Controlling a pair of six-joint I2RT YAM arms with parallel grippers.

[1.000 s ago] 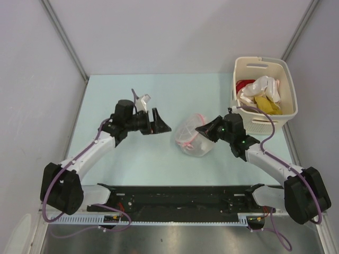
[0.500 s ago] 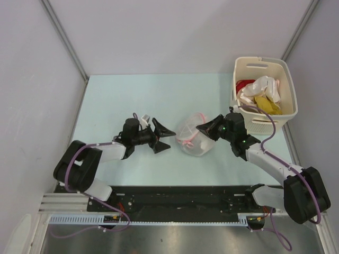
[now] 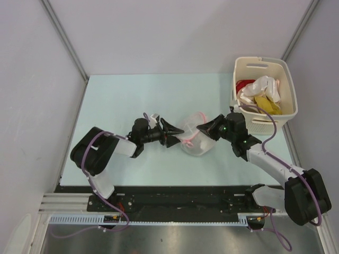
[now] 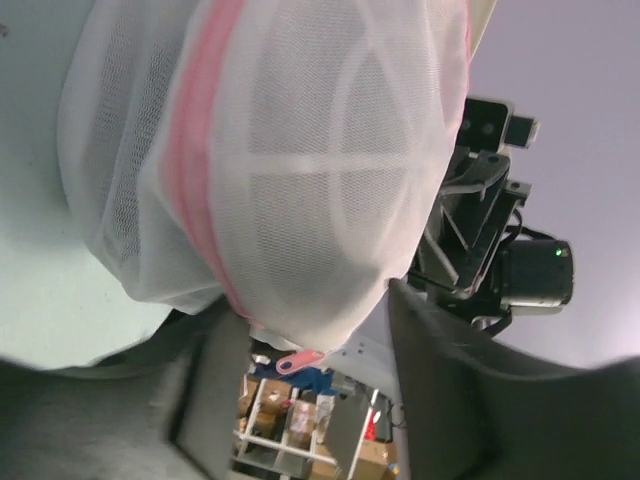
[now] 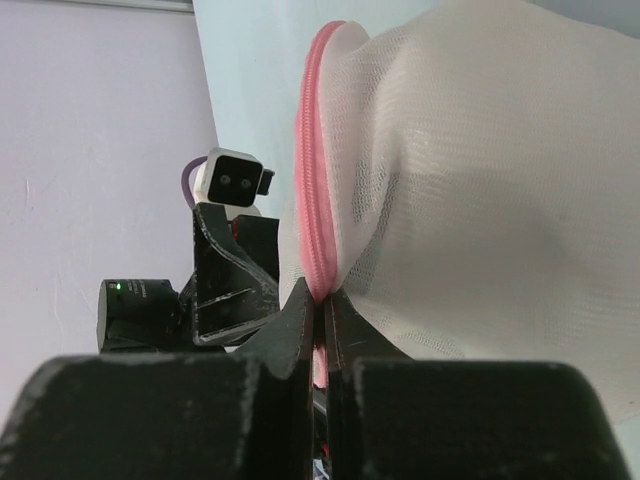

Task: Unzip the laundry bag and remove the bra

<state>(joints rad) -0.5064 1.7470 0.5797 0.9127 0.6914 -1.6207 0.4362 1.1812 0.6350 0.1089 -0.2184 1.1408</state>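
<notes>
Two hands meet at the bag (image 3: 195,138), which lies on the tabletop (image 3: 132,95) a little toward 3 o'clock from the middle in the top view. The bag is a rounded white mesh pouch. From above its long axis is hard to tell, but its pink trim (image 3: 186,141) seems to run roughly from 1 o'clock to 7 o'clock across it.

The right hand (image 3: 201,127) is at the bag's 1 o'clock edge. In the right wrist view its fingers (image 5: 300,315) are pressed together on the pink trim (image 5: 313,190), so that the trim stands on edge and the mesh billows out toward 3 o'clock.

The left hand (image 3: 178,135) is at the bag's 9 o'clock side, about half open and gripping nothing. In its wrist view the bag (image 4: 290,170) bulges between the two fingers, and a pink zipper pull (image 4: 299,361) hangs at 6 o'clock under it.

A cream basket (image 3: 259,126) of clothes (image 3: 260,94) stands at 2 o'clock from the bag, near the right arm.
</notes>
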